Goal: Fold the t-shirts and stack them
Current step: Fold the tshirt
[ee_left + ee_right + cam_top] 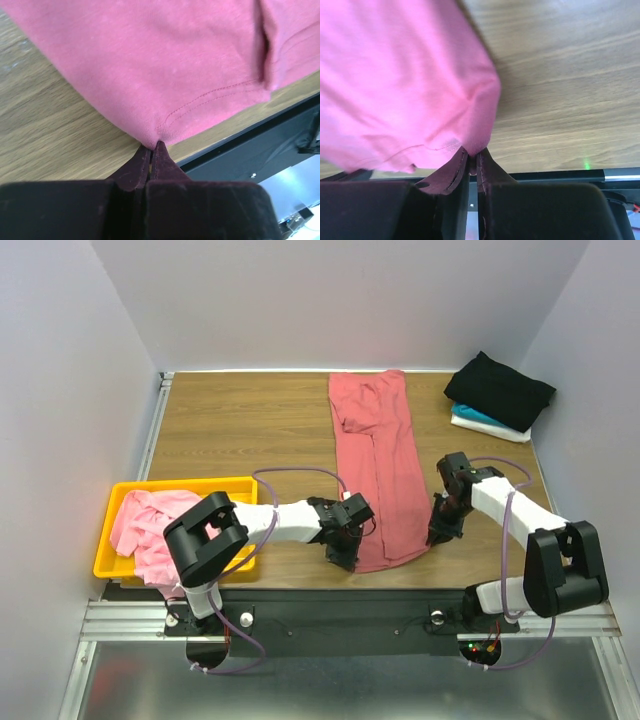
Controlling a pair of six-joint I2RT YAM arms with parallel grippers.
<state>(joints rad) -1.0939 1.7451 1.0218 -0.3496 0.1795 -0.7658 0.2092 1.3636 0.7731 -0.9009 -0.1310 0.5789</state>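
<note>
dusty-red t-shirt (372, 465): folded lengthwise into a long strip, flat on the wooden table (230, 430), running from the far edge to the near edge, approx mid-table
near end of strip: hem w/ stitched seam faces the arms; both near corners are pinched
left gripper (154, 146): fingers closed tight on the near-left hem corner, tips together w/ cloth between; low at the table surface, close to the near edge
right gripper (472, 151): fingers narrow, nipping the near-right hem corner (cloth looks brighter pink in this wrist view); also low by the near edge
arms: left reaches in from the left, right from the right, strip between them
light pink t-shirt (148, 525): crumpled in the yellow basket (235, 483) at near-left, spilling over its near rim
black t-shirt (500, 388): folded, far-right corner, on top of a teal cloth (478, 417) and a white cloth (505, 432); well apart from both grippers
</note>
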